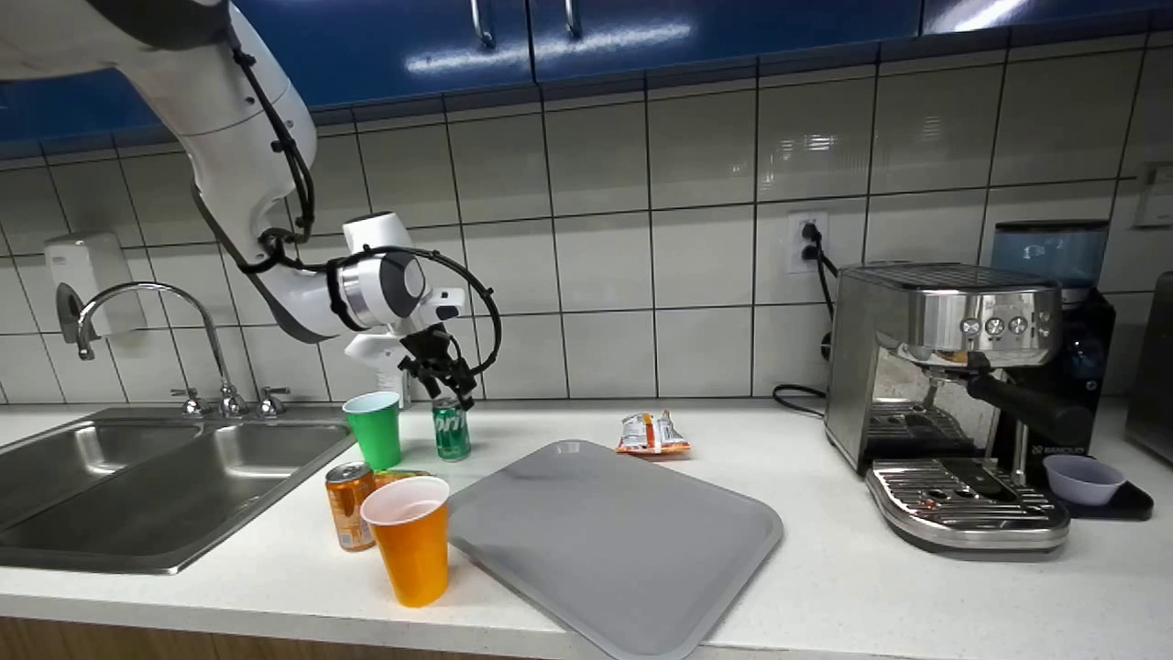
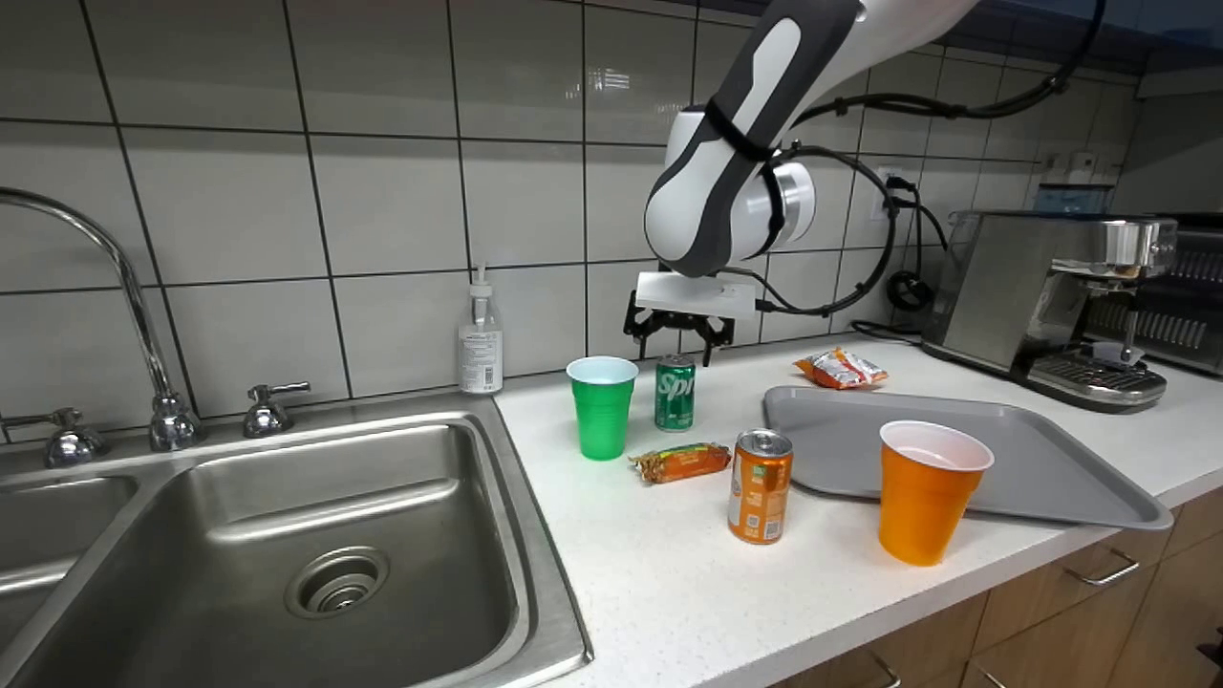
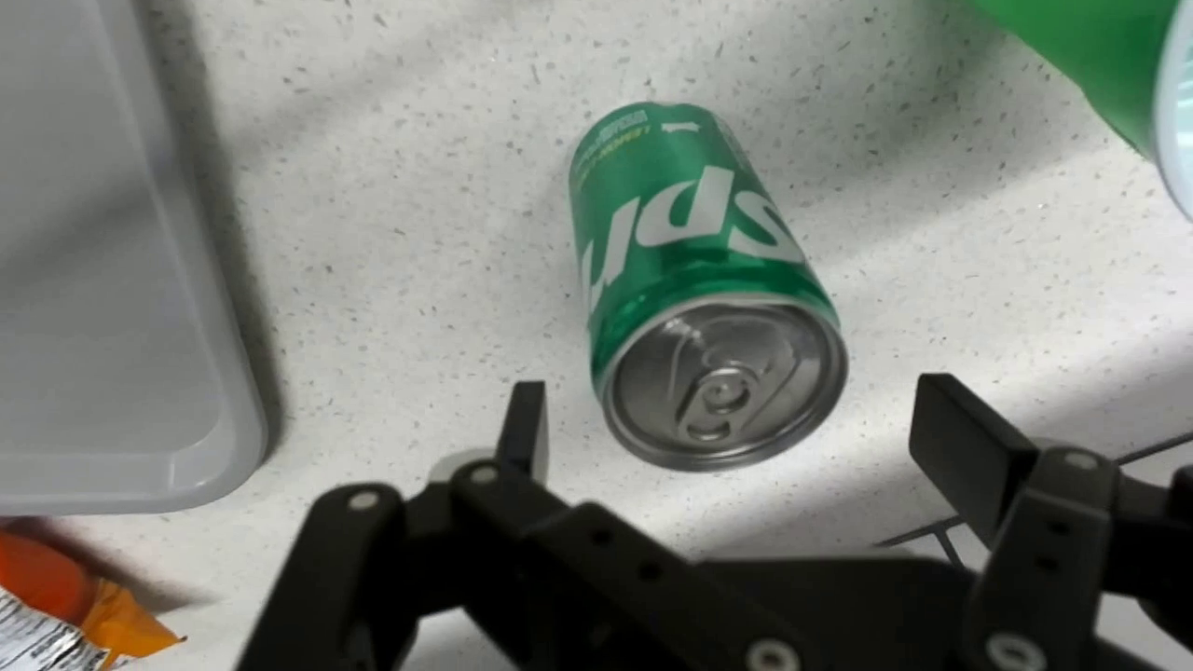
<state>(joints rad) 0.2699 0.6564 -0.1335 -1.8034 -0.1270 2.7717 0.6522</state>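
Your gripper [image 3: 732, 415] is spread wide and holds nothing, near the top of the green can [image 3: 690, 233], which stands on the counter [image 2: 650, 583], already let go.

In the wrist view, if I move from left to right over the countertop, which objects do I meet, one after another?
Gray serving tray → green Sprite can → green plastic cup.

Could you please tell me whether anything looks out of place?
Yes, the gray tray looks askew: it lies diagonally on the counter, one corner overhanging the front edge. I see no spills.
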